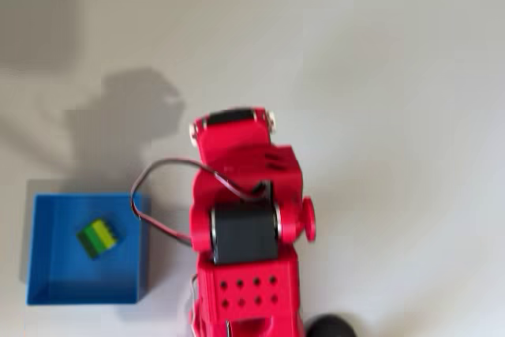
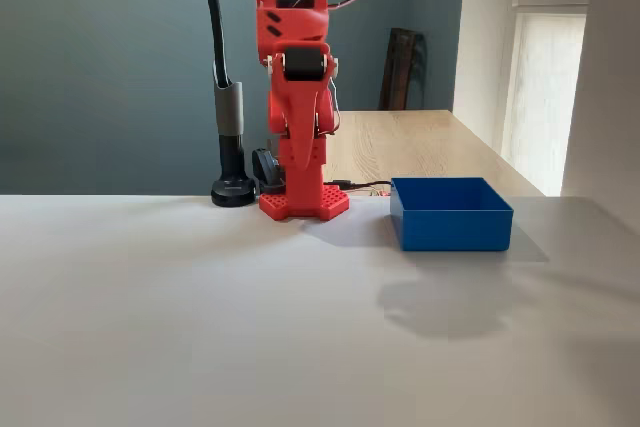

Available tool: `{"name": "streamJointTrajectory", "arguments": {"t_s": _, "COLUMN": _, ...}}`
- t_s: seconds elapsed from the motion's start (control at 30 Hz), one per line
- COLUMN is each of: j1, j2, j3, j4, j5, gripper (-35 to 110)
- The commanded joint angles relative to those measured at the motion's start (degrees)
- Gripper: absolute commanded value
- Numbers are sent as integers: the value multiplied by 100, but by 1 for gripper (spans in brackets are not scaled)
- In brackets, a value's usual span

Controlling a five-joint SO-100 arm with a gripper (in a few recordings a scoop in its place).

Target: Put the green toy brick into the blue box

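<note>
The blue box is seen to be moulded in smooth plastic with a slight sheen on its walls in the fixed view. The green toy brick is made of plastic, and its finish is blurred in the overhead view. The red arm is built of matt plastic. The white table is shown as smooth and matt. A wooden tabletop with visible grain is seen behind.

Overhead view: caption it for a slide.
Green toy brick lies inside the blue box, beside the folded red arm on a white table.
</note>
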Motion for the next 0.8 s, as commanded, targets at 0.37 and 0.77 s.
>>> {"name": "streamJointTrajectory", "arguments": {"t_s": 0.37, "j1": 264, "j2": 2672, "j3": 2619, "j4": -35, "j5": 35, "gripper": 0}}
{"name": "streamJointTrajectory", "arguments": {"t_s": 0.77, "j1": 396, "j2": 3059, "j3": 3709, "j4": -26, "j5": -35, "gripper": 0}}
